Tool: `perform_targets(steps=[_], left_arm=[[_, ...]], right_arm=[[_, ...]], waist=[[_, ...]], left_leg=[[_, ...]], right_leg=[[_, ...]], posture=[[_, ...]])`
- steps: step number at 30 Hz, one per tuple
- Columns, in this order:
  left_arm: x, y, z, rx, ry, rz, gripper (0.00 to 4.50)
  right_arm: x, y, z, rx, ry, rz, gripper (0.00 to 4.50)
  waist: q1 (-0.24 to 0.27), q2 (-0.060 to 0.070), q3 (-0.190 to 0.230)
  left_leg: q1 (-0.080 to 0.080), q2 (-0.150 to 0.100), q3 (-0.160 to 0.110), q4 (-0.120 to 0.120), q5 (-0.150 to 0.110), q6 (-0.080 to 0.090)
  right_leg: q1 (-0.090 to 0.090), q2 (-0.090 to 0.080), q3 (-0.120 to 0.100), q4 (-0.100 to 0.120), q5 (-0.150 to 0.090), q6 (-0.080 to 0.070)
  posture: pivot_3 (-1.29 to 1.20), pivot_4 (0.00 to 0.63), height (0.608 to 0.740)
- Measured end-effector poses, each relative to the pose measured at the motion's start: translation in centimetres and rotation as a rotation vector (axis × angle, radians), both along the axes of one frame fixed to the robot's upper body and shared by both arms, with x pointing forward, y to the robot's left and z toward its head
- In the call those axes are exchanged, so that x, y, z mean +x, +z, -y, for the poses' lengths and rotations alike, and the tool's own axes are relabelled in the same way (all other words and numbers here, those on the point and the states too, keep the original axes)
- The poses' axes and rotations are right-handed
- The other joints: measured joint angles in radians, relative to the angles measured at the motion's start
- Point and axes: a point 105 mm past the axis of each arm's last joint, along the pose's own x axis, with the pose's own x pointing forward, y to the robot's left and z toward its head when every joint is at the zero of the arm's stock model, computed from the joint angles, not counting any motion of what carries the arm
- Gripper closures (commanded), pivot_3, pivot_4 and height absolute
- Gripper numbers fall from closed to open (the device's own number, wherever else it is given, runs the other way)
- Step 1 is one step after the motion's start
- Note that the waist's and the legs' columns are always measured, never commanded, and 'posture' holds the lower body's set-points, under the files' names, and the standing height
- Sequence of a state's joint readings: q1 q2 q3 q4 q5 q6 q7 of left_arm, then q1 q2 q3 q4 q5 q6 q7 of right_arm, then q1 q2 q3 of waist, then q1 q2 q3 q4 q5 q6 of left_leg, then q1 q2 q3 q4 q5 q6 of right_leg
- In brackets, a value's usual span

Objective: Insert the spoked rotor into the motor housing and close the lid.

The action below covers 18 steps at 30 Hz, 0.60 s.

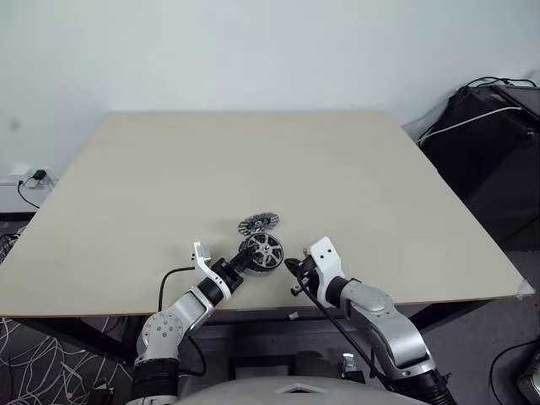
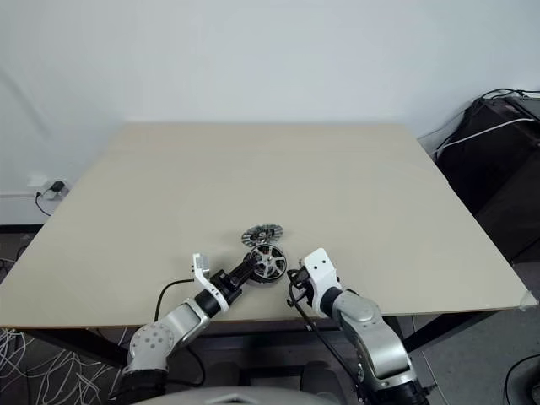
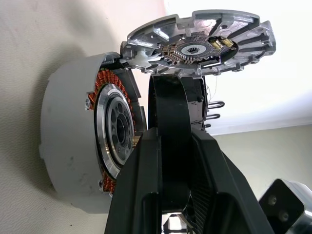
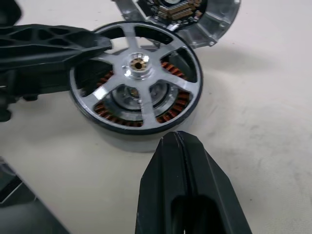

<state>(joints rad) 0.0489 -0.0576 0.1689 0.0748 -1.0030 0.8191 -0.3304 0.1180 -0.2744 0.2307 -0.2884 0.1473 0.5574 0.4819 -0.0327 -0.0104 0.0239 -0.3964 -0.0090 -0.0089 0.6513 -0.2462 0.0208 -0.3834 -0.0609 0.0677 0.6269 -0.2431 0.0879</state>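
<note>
Head views: the motor housing (image 1: 262,251) lay near the front edge of the pale wooden table (image 1: 253,160), with the spoked rotor (image 2: 267,260) held just off its open face, spokes facing up. Just behind it, on the far side, lay the finned lid (image 1: 258,223), off the housing and touching or nearly touching its far rim. The left gripper (image 1: 242,261) reached in from the near left, its black fingers clamped on the left rim of the rotor. The right gripper (image 1: 293,268) sat just to the right of the housing, tips apart from it, pointing toward it. A black cabinet with cables (image 1: 498,135) stood off the table's far right corner. Left wrist view: the left gripper's fingers (image 3: 168,146) were pinched on the rotor's black rim, beside the open housing with its copper windings (image 3: 105,80); the lid (image 3: 204,41) showed beyond, its inner side with ribs and a small circuit board visible, tilted against the housing edge. Right wrist view: the right gripper's fingers (image 4: 183,161) were pressed together, holding nothing, tips near the housing rim but not touching. The rotor (image 4: 139,78) was held over the housing, windings visible between its spokes, and the left gripper's finger (image 4: 48,44) gripped the rim on the opposite side.
</note>
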Motion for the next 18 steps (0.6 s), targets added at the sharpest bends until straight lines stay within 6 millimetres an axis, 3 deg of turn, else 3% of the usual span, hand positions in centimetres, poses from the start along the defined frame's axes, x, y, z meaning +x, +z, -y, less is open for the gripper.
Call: perform_targets(steps=[10, 18], left_arm=[[0.3, 0.2, -0.3, 0.007, 0.009, 0.011, 0.16], [0.3, 0.3, -0.8, 0.004, 0.027, 0.022, 0.04]], right_arm=[[-1.5, -0.3, 0.7, -0.009, 0.042, -0.038, 4.5], [-1.7, -0.3, 0.9, -0.004, 0.046, -0.044, 4.5]], waist=[[0.009, 0.003, -0.003], [0.007, 0.004, -0.003]], left_leg=[[0.002, 0.001, -0.001, 0.001, 0.0, 0.0], [0.002, 0.001, -0.001, 0.001, 0.0, 0.0]], right_leg=[[0.002, -0.001, 0.0, 0.0, -0.002, 0.003], [0.002, -0.001, 0.0, 0.0, -0.002, 0.003]], posture=[[0.0, 0.0, 0.74], [0.0, 0.0, 0.74]])
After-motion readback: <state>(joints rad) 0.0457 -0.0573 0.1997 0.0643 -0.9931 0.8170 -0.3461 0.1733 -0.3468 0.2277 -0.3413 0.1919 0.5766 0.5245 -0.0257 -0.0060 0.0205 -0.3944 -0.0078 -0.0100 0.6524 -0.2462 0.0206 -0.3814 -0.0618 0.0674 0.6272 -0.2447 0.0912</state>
